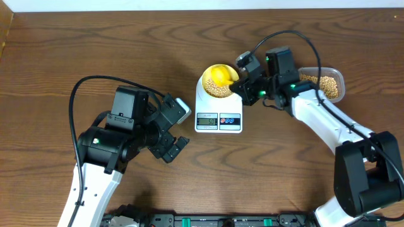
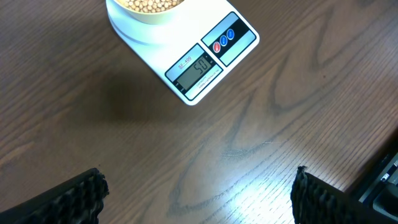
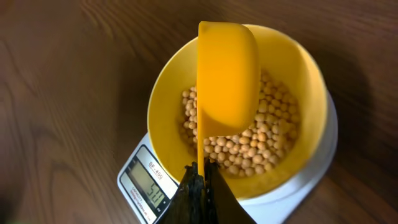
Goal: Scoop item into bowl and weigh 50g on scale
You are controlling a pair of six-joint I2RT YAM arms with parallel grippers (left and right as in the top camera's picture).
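Reach on the right arm: stretched forward-left from its base, wrist over the white digital kitchen scale (image 1: 218, 116). The right gripper (image 3: 202, 186) is clamped on the handle of the bright yellow plastic scoop (image 3: 227, 68), which is tipped over the small round yellow bowl (image 3: 311, 81). The bowl sits on the scale, away from the display, with small round tan beans (image 3: 261, 143) inside. More beans are in the clear rectangular plastic tub (image 1: 328, 81) beside that arm. The left arm is folded back. The left gripper (image 2: 199, 199) hovers over the brown wooden table (image 2: 280, 124) near the scale's display side, jaws wide apart, empty. Display shows 50-something; last digit unclear.
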